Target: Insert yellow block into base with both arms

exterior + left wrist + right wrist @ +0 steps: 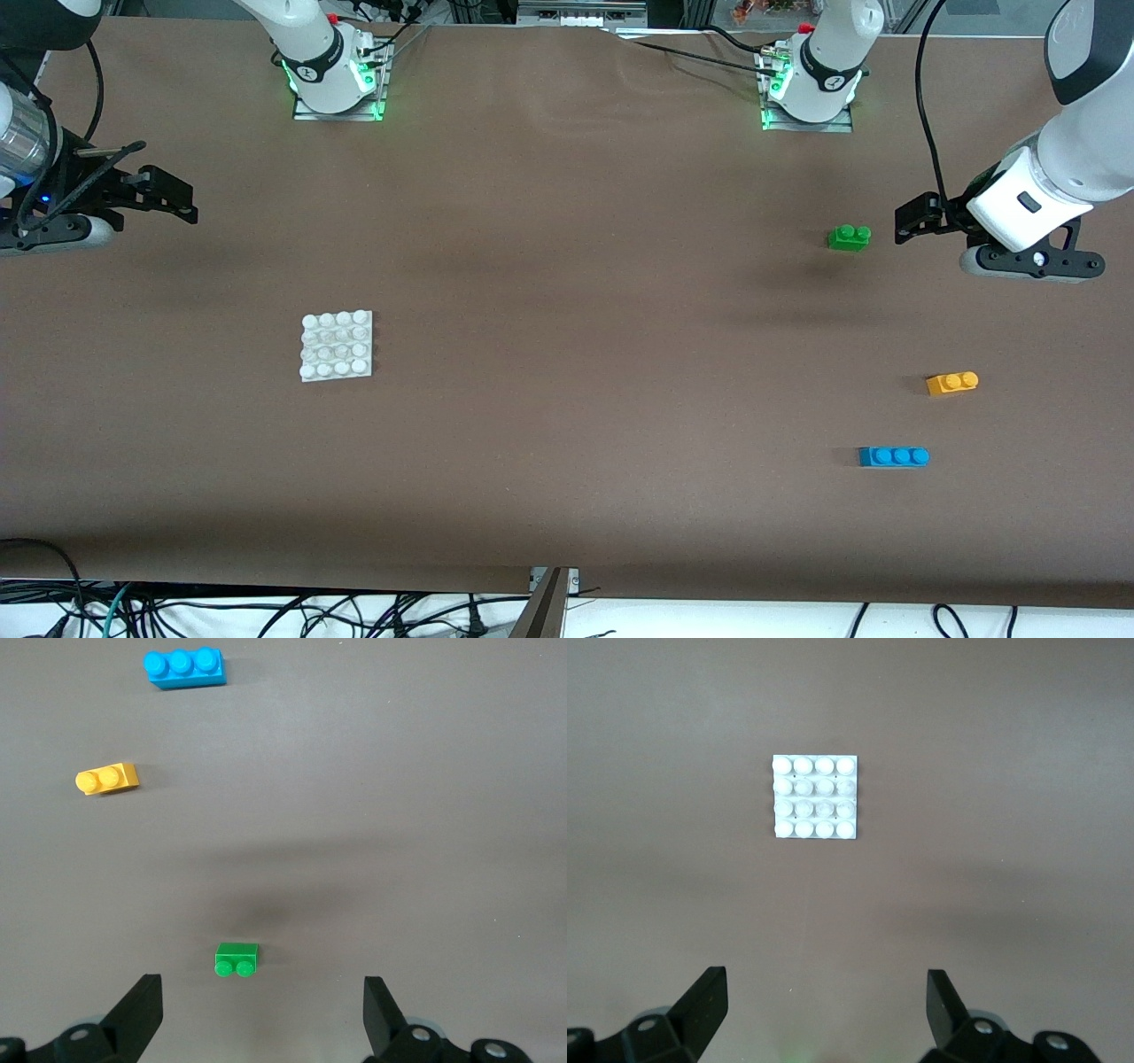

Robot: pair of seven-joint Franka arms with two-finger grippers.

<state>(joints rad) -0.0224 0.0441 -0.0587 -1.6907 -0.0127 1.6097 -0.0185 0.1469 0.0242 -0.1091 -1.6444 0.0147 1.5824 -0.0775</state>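
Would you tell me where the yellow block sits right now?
The yellow block lies toward the left arm's end, between the green brick and the nearer blue brick.

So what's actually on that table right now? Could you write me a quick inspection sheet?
Surface: brown table, flat.
Job's things: yellow block lies toward the left arm's end; base lies toward the right arm's end, nothing on its studs.
Clutter: green brick farther from the front camera than the yellow block; blue brick nearer.
Grippers: left gripper hangs near the green brick, fingers open, holding nothing; right gripper waits at its own end, fingers open, holding nothing.
Cables: black cables lie tangled below the table's near edge.
Surroundings: arm bases glow green.
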